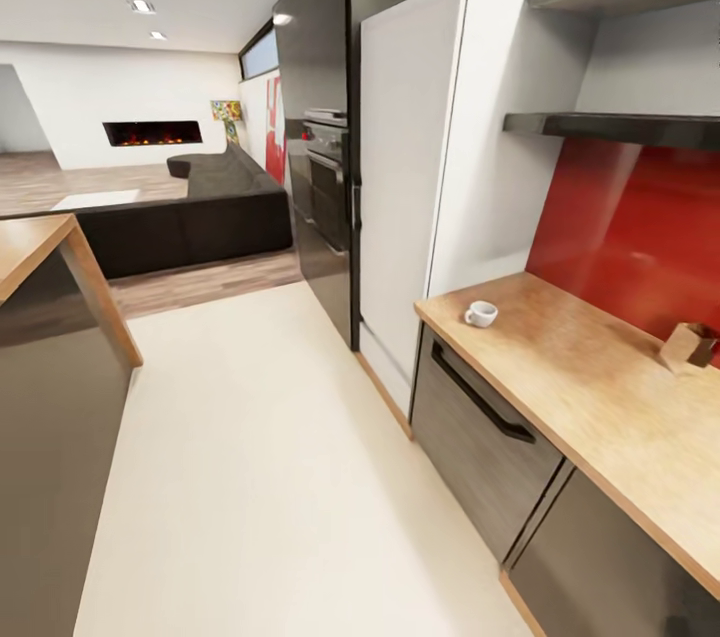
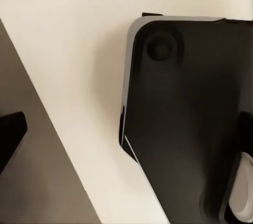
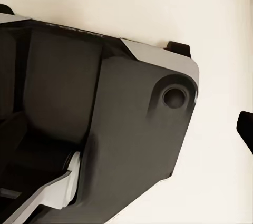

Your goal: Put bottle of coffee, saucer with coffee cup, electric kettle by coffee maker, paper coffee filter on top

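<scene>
— While we roll along the pale cream floor, which task thing do we have before us?

— We see the small white coffee cup with its loop handle, standing upright on the long light wood-grain tabletop near its far end, close to the tall white cabinet. It lies ahead and to our right, so we judge the right arm the nearer one for it.

— And the shelf?

— We see the thin glossy black slab shelf above the red wall panel, over that same tabletop. We make out no jar on the part that shows. A small tan box-shaped thing sits against the red panel, well apart from the cup.

— What of our tools?

— At the left wrist we see only a dark tip of the left tool; at the right wrist, a dark tip of the right tool. Both cameras look down past our dark base to the floor. We cannot tell how far either is open, and neither seems to touch anything.
</scene>
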`<state>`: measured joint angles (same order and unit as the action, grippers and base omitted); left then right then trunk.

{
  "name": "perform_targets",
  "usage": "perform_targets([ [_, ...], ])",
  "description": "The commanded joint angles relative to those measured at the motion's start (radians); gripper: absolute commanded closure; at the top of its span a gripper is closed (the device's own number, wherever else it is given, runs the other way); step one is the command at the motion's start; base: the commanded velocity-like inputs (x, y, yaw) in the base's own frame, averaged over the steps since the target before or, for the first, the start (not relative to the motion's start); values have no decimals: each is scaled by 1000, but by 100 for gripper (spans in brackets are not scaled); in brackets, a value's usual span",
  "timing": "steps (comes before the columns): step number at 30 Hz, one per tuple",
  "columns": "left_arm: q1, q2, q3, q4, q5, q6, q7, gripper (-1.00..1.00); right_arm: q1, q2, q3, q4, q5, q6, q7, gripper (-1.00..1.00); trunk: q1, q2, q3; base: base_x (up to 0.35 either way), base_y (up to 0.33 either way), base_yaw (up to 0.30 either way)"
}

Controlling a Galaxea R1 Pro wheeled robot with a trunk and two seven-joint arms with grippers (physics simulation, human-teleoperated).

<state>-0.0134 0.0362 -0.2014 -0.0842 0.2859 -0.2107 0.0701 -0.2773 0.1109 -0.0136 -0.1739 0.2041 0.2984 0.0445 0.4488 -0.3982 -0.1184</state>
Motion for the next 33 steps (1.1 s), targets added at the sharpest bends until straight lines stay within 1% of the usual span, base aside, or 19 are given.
perform_targets([
  [1,0,0,-9,0,7,-3,4,-100,0,0,-2,-3,11,7,5,-100,1,-2,-1,333,100,-179],
  [6,0,-1,-9,0,7,-3,4,-100,0,0,-2,-3,11,7,5,-100,1,-2,5,333,106,-190],
  [13,0,0,-9,0,7,-3,4,-100,0,0,-2,-3,11,7,5,-100,1,-2,7,331,117,-44],
  [16,0,0,-9,0,7,-3,4,-100,0,0,-2,-3,11,7,6,-100,1,-2,8,306,186,-146],
  [25,0,0,-9,0,7,-3,5,-100,0,0,-3,-3,11,7,6,-100,1,-2,12,263,243,-239],
  [33,0,-1,-9,0,7,-3,5,-100,0,0,-3,-3,11,7,8,-100,1,-2,12,149,307,-291],
])
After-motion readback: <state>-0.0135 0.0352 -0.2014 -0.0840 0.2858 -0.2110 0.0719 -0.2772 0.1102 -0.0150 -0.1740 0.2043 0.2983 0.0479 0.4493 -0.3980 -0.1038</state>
